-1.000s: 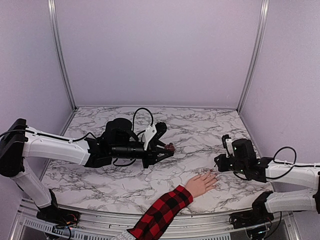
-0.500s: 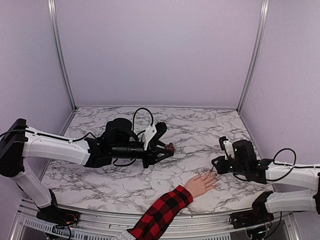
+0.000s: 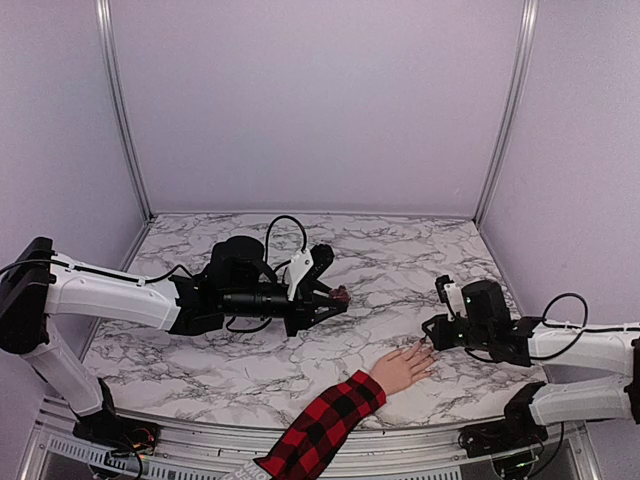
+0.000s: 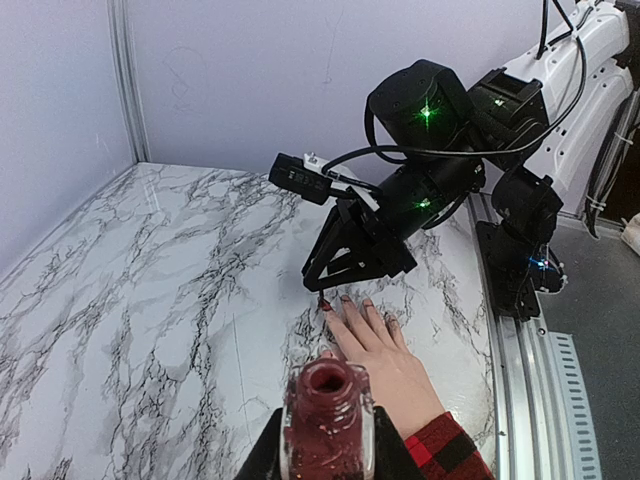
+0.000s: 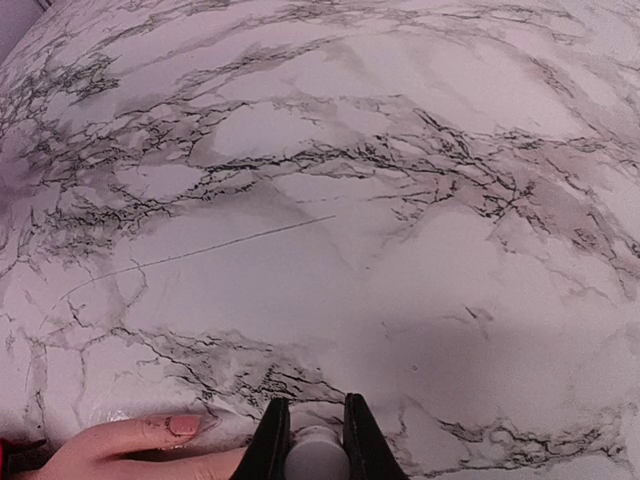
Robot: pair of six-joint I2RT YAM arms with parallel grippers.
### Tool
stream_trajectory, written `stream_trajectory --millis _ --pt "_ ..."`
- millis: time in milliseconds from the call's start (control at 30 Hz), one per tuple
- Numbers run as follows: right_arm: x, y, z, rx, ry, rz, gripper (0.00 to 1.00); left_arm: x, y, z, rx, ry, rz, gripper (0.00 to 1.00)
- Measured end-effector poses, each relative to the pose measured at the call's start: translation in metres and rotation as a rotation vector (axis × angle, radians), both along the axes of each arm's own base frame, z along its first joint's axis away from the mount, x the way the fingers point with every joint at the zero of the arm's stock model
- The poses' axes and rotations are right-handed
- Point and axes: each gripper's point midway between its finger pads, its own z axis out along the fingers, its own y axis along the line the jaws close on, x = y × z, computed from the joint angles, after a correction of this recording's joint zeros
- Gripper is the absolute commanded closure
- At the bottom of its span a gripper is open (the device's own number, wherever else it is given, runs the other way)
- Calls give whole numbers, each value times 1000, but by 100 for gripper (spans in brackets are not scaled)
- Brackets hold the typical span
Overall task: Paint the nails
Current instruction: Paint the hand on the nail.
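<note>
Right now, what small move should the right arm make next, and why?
Probably a short, gentle stroke along the nail under its tip. The right gripper is shut on the cap, and its tip sits right at a fingertip of the hand, so it seems placed to paint. The left gripper holds the open bottle apart from the hand.

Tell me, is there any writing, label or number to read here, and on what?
None readable. The polish bottle shows no label, the cap shows none, the sleeve is only plaid, and the right arm shows green lights, no letters.
</note>
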Motion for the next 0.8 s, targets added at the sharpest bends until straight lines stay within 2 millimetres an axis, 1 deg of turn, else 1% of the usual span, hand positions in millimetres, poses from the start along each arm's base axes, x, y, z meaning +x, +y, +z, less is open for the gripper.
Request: stream_trajectory --millis 200,500,667,733,800 --pt "3 -3 -4 -17 13 -25 100 0 0 0 0 0 0 100" --pt "7 -8 -4 -26 11 -70 100 0 0 0 0 0 0 100" --pt "6 -12 -8 -40 28 -89 100 1 0 0 0 0 2 100" --pt "6 -13 -3 -32 14 -90 100 1 0 0 0 0 2 100" --pt "7 -13 9 -10 -24 -93 100 1 1 0 0 0 3 100"
